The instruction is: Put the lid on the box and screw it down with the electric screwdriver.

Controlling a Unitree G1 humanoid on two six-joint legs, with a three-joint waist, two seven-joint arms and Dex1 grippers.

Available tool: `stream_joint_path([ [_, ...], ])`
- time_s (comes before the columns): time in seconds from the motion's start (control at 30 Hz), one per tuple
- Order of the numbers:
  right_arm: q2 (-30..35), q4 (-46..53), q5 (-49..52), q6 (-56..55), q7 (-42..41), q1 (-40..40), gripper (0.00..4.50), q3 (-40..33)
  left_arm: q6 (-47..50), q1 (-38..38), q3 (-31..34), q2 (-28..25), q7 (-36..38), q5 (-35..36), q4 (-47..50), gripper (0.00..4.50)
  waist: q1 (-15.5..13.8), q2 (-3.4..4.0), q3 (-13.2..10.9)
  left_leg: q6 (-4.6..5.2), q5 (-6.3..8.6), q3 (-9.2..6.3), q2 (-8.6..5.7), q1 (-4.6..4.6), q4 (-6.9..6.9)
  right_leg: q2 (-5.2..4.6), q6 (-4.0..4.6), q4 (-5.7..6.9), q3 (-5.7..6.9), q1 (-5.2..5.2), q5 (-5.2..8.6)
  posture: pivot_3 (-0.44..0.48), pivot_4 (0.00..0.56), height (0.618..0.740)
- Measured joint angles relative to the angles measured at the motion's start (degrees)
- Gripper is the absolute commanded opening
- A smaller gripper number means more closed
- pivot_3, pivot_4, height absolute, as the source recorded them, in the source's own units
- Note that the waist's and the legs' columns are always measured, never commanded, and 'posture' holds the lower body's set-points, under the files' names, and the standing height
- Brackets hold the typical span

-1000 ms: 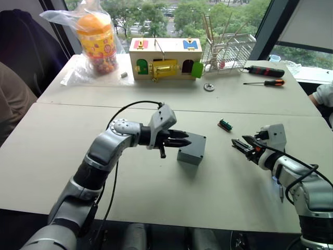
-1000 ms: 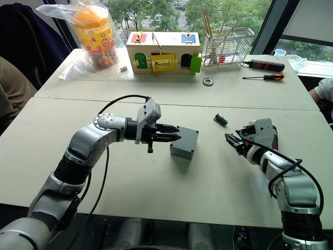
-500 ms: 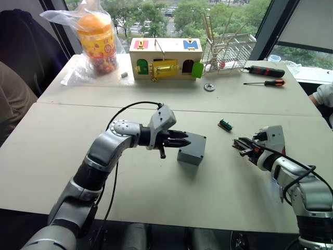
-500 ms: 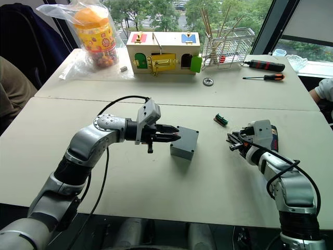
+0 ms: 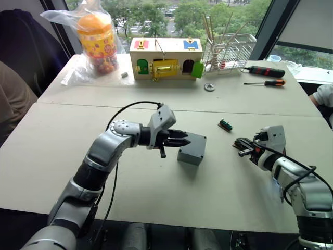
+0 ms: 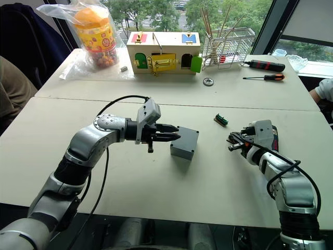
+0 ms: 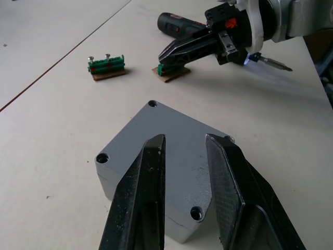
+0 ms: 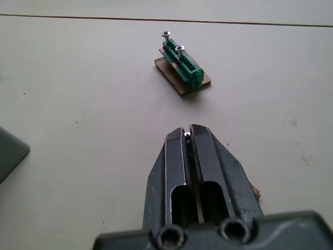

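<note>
Left eye view gives me the whole table [image 5: 156,198], two pale tops butted together. At the far edge I see the wooden box [image 5: 165,58] with coloured doors, a bagged orange jar [image 5: 97,39] to its left, and a wire rack [image 5: 227,52] to its right. Beyond the rack lie two hand screwdrivers [image 5: 265,76].

My left gripper [image 5: 183,139] reaches in from the left toward the box [image 5: 192,149], the grey cube sitting mid-table. The lid [image 7: 171,151] is already on top of it; in the left wrist view I see its flat grey face with screw holes at the corners. My left fingers [image 7: 143,192] stand apart with a clear gap between them, tips hovering over the lid's near edge, gripping nothing; I can't tell whether they touch it.

My right gripper [image 6: 232,142] sits well to the right of the box. In the right wrist view its fingers [image 8: 177,156] are pressed together, with a tiny metallic speck pinched at the tips. Just behind it lies the electric screwdriver [image 7: 179,23], black, on the table.

Smallest: a green terminal block [image 8: 182,65] on a brown board carrying two upright screws, and a round metal piece [image 5: 209,87] near the rack.
</note>
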State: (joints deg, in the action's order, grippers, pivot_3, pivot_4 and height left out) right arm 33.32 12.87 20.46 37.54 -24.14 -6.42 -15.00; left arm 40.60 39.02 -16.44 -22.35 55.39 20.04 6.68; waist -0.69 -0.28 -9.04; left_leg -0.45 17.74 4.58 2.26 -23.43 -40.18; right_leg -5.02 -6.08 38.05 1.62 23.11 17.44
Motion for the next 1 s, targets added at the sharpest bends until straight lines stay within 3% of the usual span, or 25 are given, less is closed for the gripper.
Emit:
stream_joint_path([
  [0.3, -1.34, 7.44, 3.63, 0.66, 0.92, -1.39, 0.05, -2.15, -0.17, 0.0, 0.01, -0.09, -0.17, 0.05, -0.4, 1.2, 0.01, 0.0, 0.0, 0.0, 0.0, -0.01, 0.01, 0.0, 0.0, 0.01, 0.0, 0.0, 0.0, 0.0, 0.0, 0.0, 0.15, 0.708],
  [0.47, -2.13, 14.21, 9.67, 6.14, -1.52, -4.06, 0.05, 2.75, -1.26, 0.01, 0.01, -2.4, 0.92, -0.22, -1.81, 1.2, 0.14, 0.0, 0.0, 0.07, 0.04, -0.03, 0.04, 0.01, 0.02, 0.04, 0.0, 0.01, 0.01, 0.01, 0.0, 0.0, 0.15, 0.708],
  [0.63, -3.05, 14.82, 10.91, 8.25, -1.66, -4.66, 0.05, 6.76, -1.53, -0.05, 0.1, -4.34, 1.61, -0.39, -2.09, 1.2, -0.2, 0.0, 0.0, 0.15, 0.08, -0.01, -0.06, -0.03, -0.01, -0.06, 0.0, -0.01, 0.01, 0.0, 0.0, 0.0, 0.15, 0.708],
  [1.0, -2.27, 14.82, 10.88, 8.38, -2.63, -3.37, 0.05, 7.51, -1.51, -1.1, 0.08, -3.78, 0.82, -0.32, -1.73, 1.2, -0.03, 0.0, 0.0, 0.18, 0.1, -0.03, -0.07, -0.03, 0.0, -0.04, 0.0, 0.0, 0.01, 0.01, 0.0, 0.0, 0.15, 0.708],
])
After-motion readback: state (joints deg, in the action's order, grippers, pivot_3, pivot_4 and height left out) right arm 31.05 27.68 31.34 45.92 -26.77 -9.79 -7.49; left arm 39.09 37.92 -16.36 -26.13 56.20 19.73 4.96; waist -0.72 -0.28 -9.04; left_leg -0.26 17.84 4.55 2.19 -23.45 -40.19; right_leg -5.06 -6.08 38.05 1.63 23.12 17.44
